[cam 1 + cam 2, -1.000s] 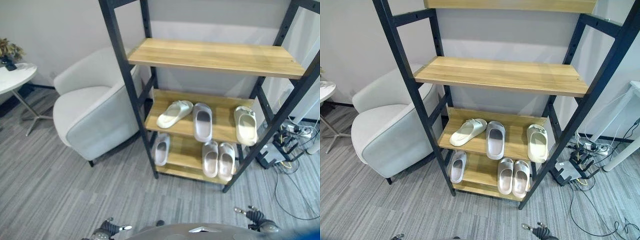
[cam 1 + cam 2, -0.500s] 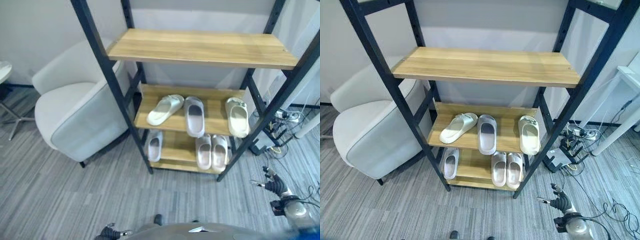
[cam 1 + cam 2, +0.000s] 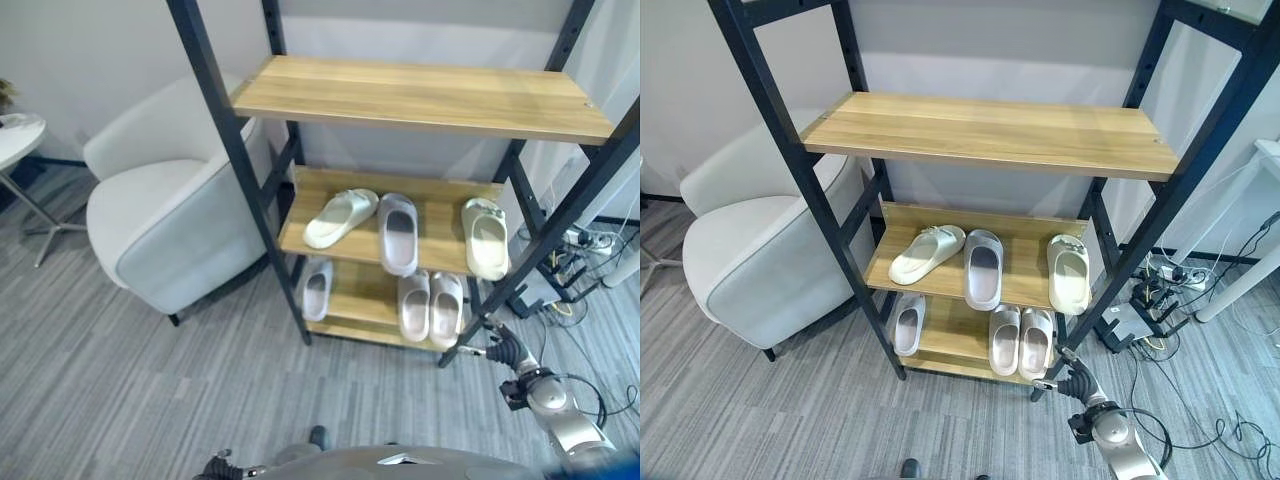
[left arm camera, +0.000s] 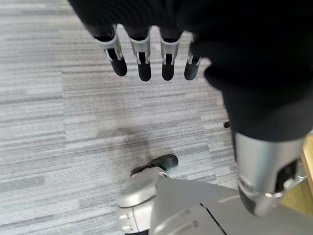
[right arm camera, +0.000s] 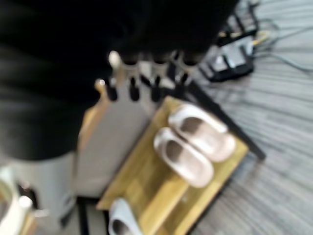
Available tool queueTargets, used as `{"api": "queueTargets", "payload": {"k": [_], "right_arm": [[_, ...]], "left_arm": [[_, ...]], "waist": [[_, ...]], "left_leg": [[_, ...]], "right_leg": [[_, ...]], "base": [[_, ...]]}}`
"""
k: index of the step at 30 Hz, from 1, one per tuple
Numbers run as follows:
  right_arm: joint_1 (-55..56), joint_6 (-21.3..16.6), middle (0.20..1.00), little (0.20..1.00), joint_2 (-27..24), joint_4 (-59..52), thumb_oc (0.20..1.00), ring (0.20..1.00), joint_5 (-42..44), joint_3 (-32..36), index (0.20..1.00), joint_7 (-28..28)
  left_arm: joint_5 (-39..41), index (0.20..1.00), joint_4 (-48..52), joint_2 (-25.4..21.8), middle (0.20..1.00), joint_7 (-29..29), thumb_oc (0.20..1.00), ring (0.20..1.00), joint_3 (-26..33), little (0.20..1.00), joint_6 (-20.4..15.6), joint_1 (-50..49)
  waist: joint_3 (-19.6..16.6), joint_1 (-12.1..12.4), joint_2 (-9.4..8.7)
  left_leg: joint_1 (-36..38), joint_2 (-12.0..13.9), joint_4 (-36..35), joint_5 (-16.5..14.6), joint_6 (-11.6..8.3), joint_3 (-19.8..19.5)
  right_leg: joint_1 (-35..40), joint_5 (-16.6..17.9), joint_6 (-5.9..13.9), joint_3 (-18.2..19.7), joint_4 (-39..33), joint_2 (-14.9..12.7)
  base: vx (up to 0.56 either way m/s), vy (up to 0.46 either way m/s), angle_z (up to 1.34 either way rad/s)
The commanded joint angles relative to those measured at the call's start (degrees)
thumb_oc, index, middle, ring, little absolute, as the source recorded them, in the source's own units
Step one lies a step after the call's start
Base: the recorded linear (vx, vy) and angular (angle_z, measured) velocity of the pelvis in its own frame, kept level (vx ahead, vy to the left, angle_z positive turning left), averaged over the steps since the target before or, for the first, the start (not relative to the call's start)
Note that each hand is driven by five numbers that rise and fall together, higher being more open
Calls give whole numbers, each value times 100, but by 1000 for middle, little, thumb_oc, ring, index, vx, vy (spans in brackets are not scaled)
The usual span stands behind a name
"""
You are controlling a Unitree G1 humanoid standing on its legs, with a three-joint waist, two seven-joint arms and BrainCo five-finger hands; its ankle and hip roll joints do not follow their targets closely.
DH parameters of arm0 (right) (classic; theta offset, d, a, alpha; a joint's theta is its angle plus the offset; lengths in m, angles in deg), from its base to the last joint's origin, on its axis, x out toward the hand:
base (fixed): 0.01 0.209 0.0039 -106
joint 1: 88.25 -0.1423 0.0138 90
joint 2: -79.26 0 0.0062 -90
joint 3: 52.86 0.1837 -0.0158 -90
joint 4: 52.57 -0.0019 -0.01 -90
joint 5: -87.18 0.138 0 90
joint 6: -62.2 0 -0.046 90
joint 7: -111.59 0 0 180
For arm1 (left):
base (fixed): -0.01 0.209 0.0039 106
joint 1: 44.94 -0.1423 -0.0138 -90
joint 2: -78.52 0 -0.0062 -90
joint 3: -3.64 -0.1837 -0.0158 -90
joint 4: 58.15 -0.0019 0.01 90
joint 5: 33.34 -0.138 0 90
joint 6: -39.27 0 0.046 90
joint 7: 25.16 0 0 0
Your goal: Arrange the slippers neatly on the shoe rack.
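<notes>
Shoe rack with six slippers, three on the middle shelf, three on the bottom one, right hand at 5 o'clock, fingers seemingly relaxed and empty, left hand open over floor

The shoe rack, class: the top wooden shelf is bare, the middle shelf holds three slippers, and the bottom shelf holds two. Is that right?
Not quite. The bottom shelf of the shoe rack holds three slippers, not two: a single slipper at its left and a pair side by side at its right, as the left eye view shows. The rest stands.
</notes>
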Motion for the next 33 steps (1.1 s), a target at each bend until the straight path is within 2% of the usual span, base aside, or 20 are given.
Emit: {"api": "queueTargets", "payload": {"k": [1, 15, 22, 24, 27, 28, 33], "right_arm": [[-470, -259, 1000, 1000, -65, -312, 1000, 1000, -87, -250, 1000, 141], [-1447, -259, 1000, 1000, 36, -247, 1000, 1000, -434, -610, 1000, 532], [-1908, -247, 1000, 1000, 91, -23, 1000, 1000, -499, -683, 1000, 788], [-2168, -206, 1000, 1000, 55, 79, 1000, 1000, -629, -629, 1000, 1045], [-2248, -199, 1000, 1000, 49, 132, 1000, 1000, -684, -610, 1000, 1149], [-2568, -140, 1000, 1000, -17, 208, 1000, 1000, -756, -513, 1000, 1419], [-3124, -42, 1000, 1000, -176, 570, 1000, 1000, -816, -558, 1000, 1710]], "left_arm": [[-143, 1000, -117, -125, 1000, 102, 1000, 1000, -84, 1000, -70, 343], [-286, 1000, -171, -158, 1000, 193, 1000, 1000, -218, 1000, -66, 329], [-335, 1000, -261, -234, 1000, 234, 1000, 1000, -217, 1000, -43, 280], [-332, 1000, -285, -269, 1000, 252, 1000, 1000, -213, 1000, -36, 300], [-320, 1000, -294, -271, 1000, 260, 1000, 1000, -213, 1000, -36, 303], [-261, 1000, -229, -289, 1000, 367, 1000, 1000, -251, 1000, -51, 333], [-101, 1000, -92, -229, 1000, 469, 1000, 1000, -432, 1000, -110, 371]], "waist": [[-41, 148, -130], [-21, 458, -252], [1, 614, -367], [36, 662, -423], [51, 676, -432], [147, 721, -463], [347, 816, -486]], "left_leg": [[-246, -71, 536, -589, 26, -144], [-327, -121, 525, -603, 57, -268], [-390, -144, 498, -596, 71, -324], [-469, -147, 490, -583, 68, -345], [-498, -148, 494, -579, 67, -344], [-629, -151, 527, -571, 68, -351], [-922, -158, 652, -560, 67, -396]], "right_leg": [[-33, -723, 416, 12, 643, -371], [-47, -732, 428, -139, 621, -390], [-80, -722, 448, -195, 605, -387], [-134, -715, 452, -211, 590, -391], [-154, -711, 452, -215, 589, -395], [-249, -698, 449, -224, 594, -394], [-436, -671, 446, -270, 614, -399]], "base": [[0, 0, 0], [16, 11, 6], [28, 10, 8], [14, 4, 5], [-8, 7, 3], [-40, 4, 2], [-43, -1, 3]]}}
